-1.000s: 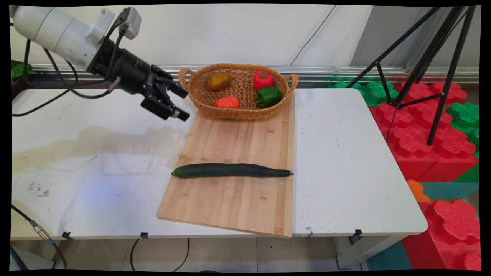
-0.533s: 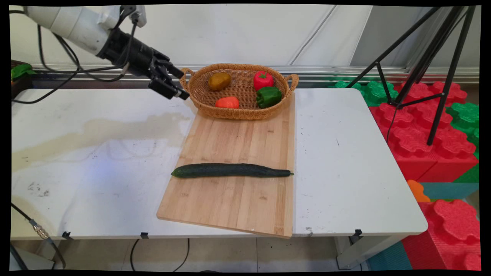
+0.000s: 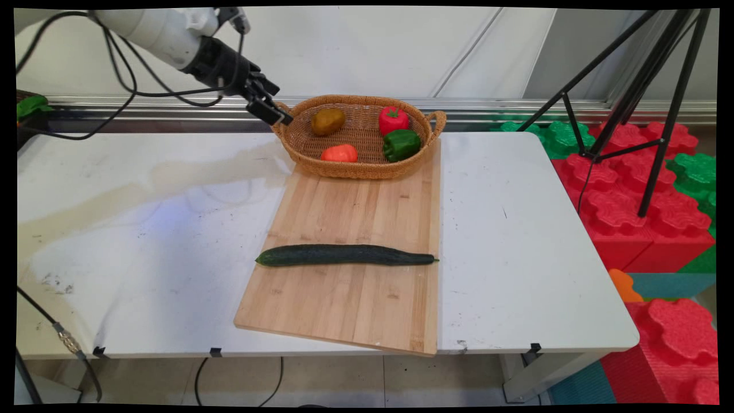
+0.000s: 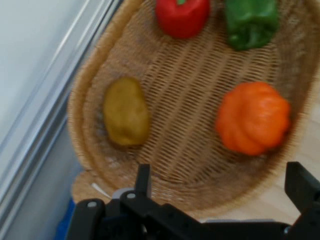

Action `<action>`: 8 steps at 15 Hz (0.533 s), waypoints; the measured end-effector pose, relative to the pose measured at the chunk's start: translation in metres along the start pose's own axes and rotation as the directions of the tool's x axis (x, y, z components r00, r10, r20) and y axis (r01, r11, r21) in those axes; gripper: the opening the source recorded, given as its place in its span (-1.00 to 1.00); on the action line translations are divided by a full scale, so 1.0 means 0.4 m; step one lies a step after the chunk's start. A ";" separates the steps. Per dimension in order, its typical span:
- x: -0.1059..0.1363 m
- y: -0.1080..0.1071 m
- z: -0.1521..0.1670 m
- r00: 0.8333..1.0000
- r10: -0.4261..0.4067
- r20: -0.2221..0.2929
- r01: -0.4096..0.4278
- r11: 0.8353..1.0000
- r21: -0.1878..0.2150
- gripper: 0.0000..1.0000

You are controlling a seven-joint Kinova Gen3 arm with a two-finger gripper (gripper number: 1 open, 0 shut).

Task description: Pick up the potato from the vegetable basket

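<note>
At the far left, the black two-finger gripper (image 3: 274, 112) hangs in the air above the left handle of the oval woven wicker basket (image 3: 298, 150), touching nothing. In the hand view its fingers (image 4: 144, 181) stand wide apart with nothing between them, framing the basket's near end (image 4: 85, 120).

Inside the basket, the brownish-yellow potato (image 3: 328, 121) lies nearest the gripper, at the back left. In front of it and a little to the right sits the orange pumpkin-shaped vegetable (image 3: 339, 153). Further right are the red tomato at the back and the green bell pepper (image 3: 401, 144) just before it.

The basket rests on the far end of the long bamboo cutting board (image 3: 355, 212), which lies on the white desk (image 3: 516, 241). Across the board's nearer half lies a long dark green cucumber (image 3: 344, 255), well apart from the basket and gripper.
</note>
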 end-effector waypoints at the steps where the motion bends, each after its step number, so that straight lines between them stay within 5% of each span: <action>1: 0.006 -0.010 0.019 1.000 -0.003 0.004 0.003 1.000 0.014 1.00; 8: 0.046 -0.049 0.162 0.999 -0.012 0.041 0.009 0.998 0.068 1.00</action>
